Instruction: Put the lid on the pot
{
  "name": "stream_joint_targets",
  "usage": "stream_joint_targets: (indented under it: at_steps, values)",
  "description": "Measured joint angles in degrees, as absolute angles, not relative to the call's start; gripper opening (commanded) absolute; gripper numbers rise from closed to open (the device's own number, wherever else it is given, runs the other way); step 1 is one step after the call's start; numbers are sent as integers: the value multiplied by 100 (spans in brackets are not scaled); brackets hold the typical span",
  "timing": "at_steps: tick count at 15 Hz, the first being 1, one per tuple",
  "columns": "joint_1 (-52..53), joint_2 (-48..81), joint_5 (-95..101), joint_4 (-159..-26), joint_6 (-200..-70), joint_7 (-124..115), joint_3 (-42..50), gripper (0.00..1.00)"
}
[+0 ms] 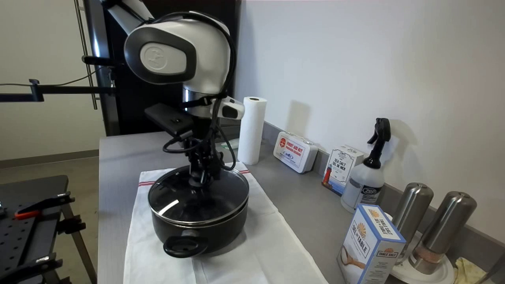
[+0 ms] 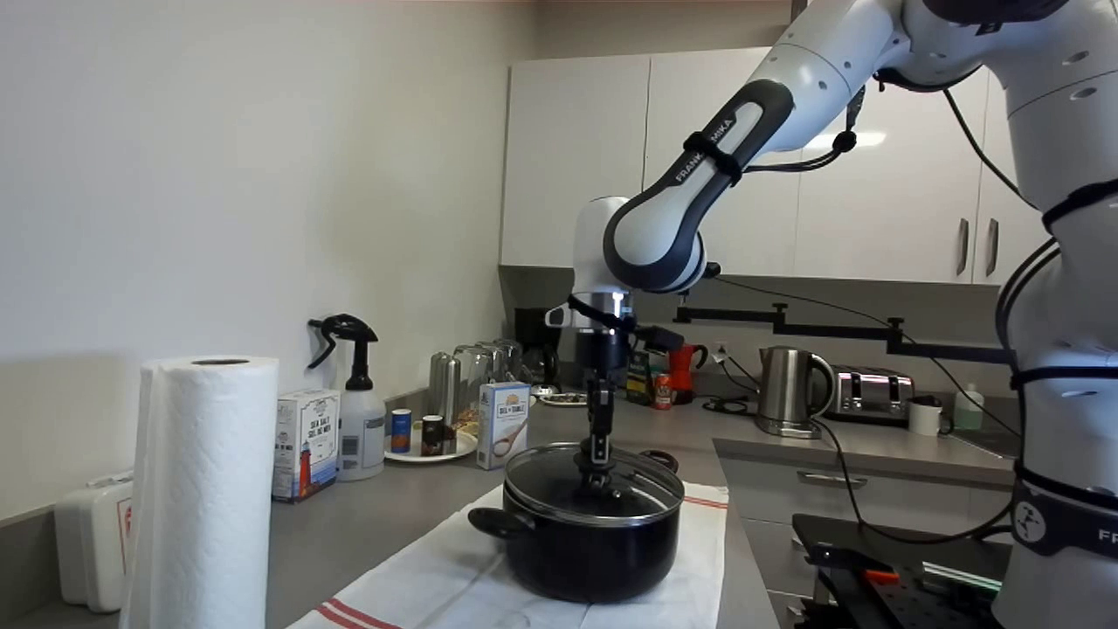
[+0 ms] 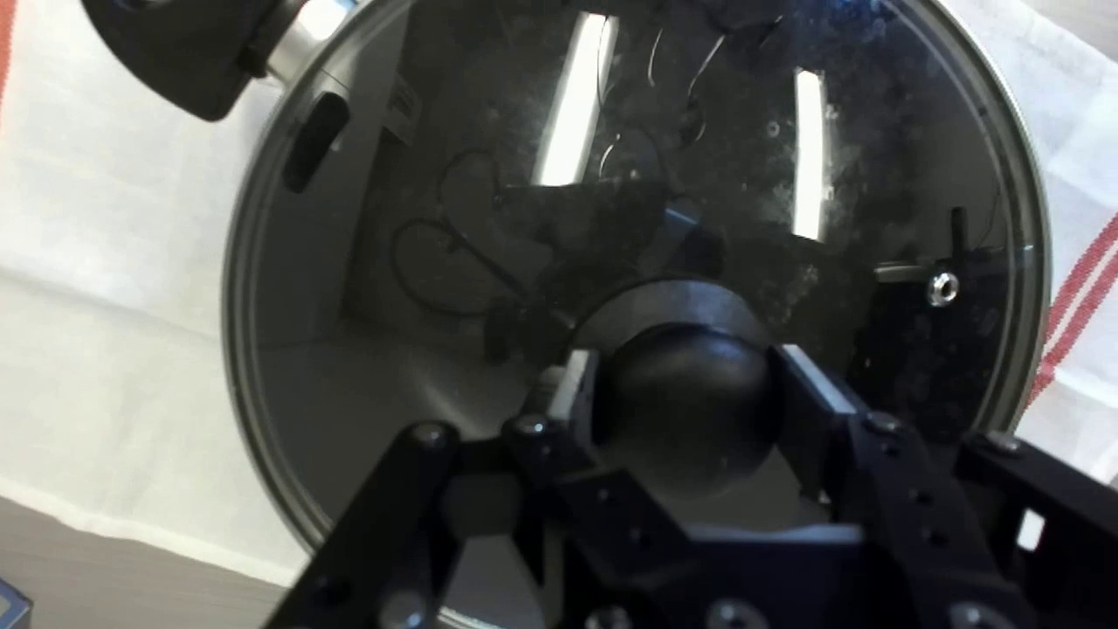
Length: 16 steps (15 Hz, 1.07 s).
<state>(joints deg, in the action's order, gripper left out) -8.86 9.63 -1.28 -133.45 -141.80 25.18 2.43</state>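
Nearest in the wrist view, the black Robotiq gripper [image 3: 693, 384] holds the black knob [image 3: 687, 406] of the glass lid [image 3: 638, 227] from both sides, its jaws parted only by the knob's width. In both exterior views the lid covers the mouth of the black pot [image 2: 594, 557]; whether its rim is seated all round cannot be made out. The pot stands on a red-striped white dish towel [image 1: 268, 244], just beside a paper towel roll [image 1: 251, 132].

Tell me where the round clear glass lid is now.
In an exterior view, the lid is left of centre, over the wide round black pot. In the wrist view, the black gripper straddles its black knob.
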Motion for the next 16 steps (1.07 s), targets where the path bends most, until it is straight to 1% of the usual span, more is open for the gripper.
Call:
stream_joint_targets:
  at_steps: [1,2,3,4,5,6,7,16]
  values:
    - [-886,988,-128,-13305,-14129,2518,243,26]
    - [-886,1017,-128,-13267,-14086,2518,243,76]
    - [-886,1050,-128,-13231,-14050,2518,245,77]
    - [-886,1082,-128,-13197,-14024,2518,247,81]
    - [-886,1100,-128,-13168,-14005,2517,250,90]
    - [-887,1102,-128,-13148,-13989,2515,252,96]
    - [-887,1102,-128,-13129,-13979,2514,254,100]
    - [-884,995,-128,-13112,-13977,2509,253,100]
